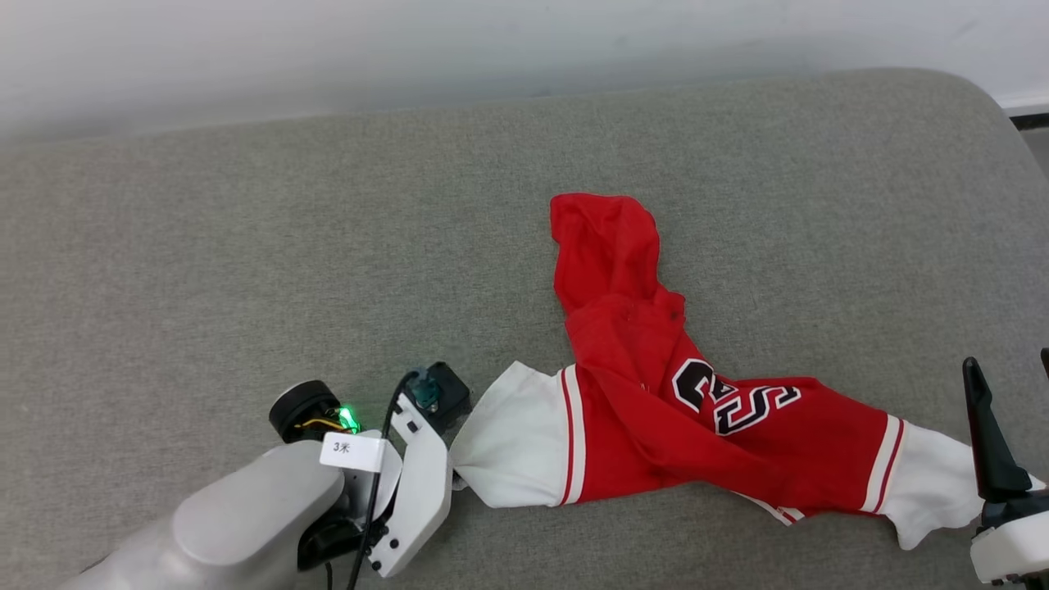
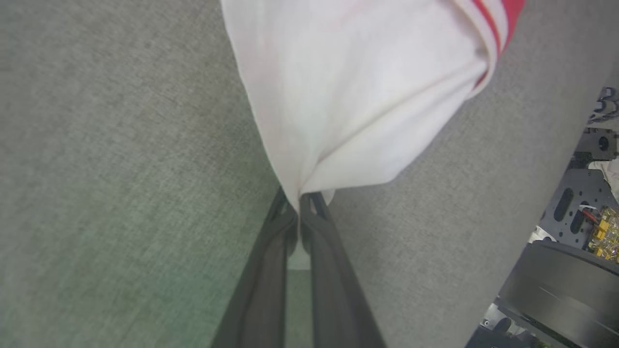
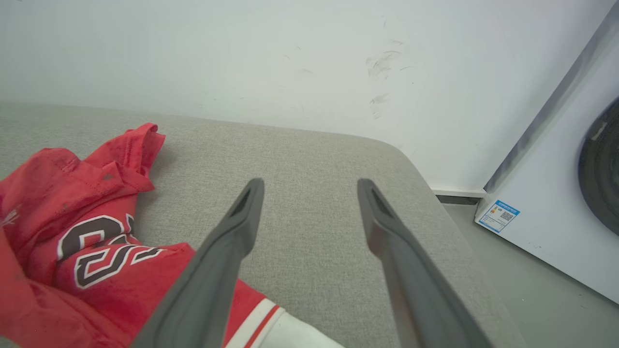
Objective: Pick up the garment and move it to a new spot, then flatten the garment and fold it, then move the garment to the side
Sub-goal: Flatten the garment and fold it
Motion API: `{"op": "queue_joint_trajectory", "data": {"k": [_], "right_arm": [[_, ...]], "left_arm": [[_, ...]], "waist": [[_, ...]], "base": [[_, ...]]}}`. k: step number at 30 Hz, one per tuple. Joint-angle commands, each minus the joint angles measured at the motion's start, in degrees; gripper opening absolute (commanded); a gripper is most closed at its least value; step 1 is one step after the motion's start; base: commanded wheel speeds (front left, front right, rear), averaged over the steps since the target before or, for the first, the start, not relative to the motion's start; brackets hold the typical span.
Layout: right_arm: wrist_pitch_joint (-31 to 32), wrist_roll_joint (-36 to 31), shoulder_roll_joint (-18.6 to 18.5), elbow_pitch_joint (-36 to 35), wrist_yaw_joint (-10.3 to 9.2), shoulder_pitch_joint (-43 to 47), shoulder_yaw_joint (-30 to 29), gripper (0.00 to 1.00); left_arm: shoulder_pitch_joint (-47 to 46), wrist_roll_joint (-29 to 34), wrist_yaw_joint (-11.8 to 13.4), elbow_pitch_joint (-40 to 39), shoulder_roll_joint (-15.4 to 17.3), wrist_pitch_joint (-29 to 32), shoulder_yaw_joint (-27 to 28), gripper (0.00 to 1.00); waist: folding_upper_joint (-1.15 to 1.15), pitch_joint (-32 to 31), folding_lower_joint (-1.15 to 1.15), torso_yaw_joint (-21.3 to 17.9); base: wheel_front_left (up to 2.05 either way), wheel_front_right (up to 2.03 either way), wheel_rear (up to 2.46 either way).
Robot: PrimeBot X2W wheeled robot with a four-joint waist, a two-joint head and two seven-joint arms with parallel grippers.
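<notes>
Head view: the garment (image 1: 647,410) lies crumpled towards the near right of the grey padded bench (image 1: 246,246). Its red jersey body is bunched in soft folds, its white sleeves reach left and right, and its black lettering is twisted. The left end effector (image 1: 453,482) pinches the left sleeve's tip. The right end effector (image 1: 1010,360) stands by the right sleeve's end.

Left wrist view: the dark fingers (image 2: 271,270) are clamped together on a gathered corner of smooth white cloth.

Right wrist view: the long, tapered matte fingers (image 3: 213,270) are spread wide and hold nothing, above coarse woven upholstery.

Judging by this, a grasp is made. Moving, flattening, folding and setting aside are all left.
</notes>
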Motion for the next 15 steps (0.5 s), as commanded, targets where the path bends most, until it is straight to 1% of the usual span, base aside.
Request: {"op": "queue_joint_trajectory", "data": {"k": [1,7,11,15], "right_arm": [[0.25,-0.35,0.10,-0.19,-0.08,0.24,-0.10,1.00],[1.20,-0.25,-0.57,-0.97,-0.08,1.41,-0.50,1.00],[1.55,-0.07,-0.75,-1.26,-0.08,2.01,-0.56,1.00],[1.92,-0.11,-0.74,-1.59,-0.08,2.66,-0.58,1.00]], "left_arm": [[0.31,-0.66,0.15,0.87,0.49,-1.06,0.18,0.00],[0.93,-3.20,0.40,2.78,3.75,-5.79,3.32,0.00],[2.54,-4.09,1.62,3.60,6.95,-7.70,4.71,0.00],[4.82,-5.22,3.15,4.08,9.61,-7.73,5.05,0.00]], "waist": [[0.00,-0.68,0.00,0.60],[0.00,-2.07,0.00,2.08],[0.00,-2.58,0.00,2.92],[0.00,-2.74,0.00,3.70]], "base": [[0.00,0.00,0.00],[0.00,0.00,0.00],[0.00,0.00,0.00],[0.00,0.00,0.00]]}}
